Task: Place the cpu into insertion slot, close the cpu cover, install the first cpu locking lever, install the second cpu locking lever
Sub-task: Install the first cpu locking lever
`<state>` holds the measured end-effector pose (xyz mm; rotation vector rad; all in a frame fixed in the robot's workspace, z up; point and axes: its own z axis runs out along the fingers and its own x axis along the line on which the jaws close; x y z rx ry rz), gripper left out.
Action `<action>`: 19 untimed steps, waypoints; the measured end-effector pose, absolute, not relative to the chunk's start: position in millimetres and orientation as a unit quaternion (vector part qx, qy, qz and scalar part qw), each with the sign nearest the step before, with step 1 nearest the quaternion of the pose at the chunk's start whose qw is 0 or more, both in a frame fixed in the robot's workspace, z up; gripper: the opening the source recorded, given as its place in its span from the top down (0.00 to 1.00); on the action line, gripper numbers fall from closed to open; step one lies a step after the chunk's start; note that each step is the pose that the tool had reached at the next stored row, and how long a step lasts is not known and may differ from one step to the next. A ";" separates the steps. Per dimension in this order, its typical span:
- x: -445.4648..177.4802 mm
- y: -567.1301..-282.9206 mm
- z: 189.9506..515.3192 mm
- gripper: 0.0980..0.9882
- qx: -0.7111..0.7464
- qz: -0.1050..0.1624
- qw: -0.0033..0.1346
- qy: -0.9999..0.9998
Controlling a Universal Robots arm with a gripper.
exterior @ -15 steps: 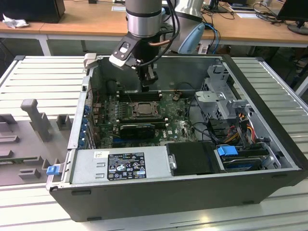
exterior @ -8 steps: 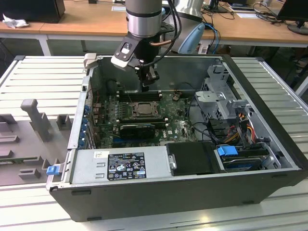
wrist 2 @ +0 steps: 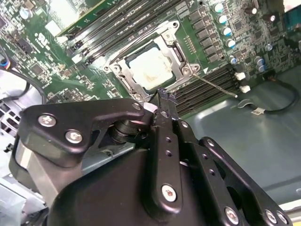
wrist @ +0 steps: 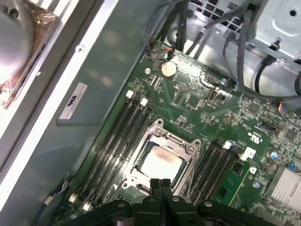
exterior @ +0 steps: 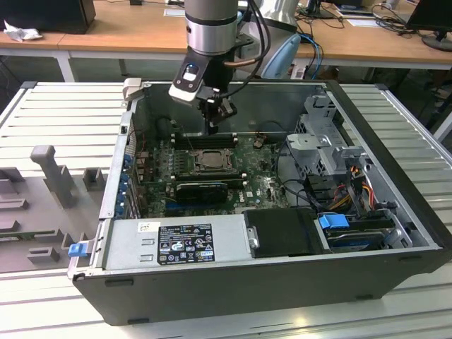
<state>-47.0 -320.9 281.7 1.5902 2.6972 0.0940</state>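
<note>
In the first wrist view the gripper (wrist: pixel 160 184) is cut off by the picture's edge just behind its fingertips, and those tips hide the nearest edge of the cpu cover (wrist: pixel 175 136). In the second wrist view its black body hides the circuit board (wrist 2: pixel 47 77) beneath it. In the exterior view the cpu (exterior: pixel 210 160) below the gripper is too small to make out clearly.

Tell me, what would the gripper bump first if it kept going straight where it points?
Probably the cpu cover, at its rim beside the cpu; the gripper points there, though depth is unclear.
</note>
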 end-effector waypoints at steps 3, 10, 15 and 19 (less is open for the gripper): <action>-47.0 -320.9 281.7 0.99 0.487 0.030 0.004 0.873; -47.0 -320.9 281.7 0.99 0.462 0.030 0.003 0.886; -47.0 -320.9 281.7 0.99 0.438 0.030 0.002 0.899; -47.0 -320.9 281.7 0.99 0.421 0.030 0.002 0.907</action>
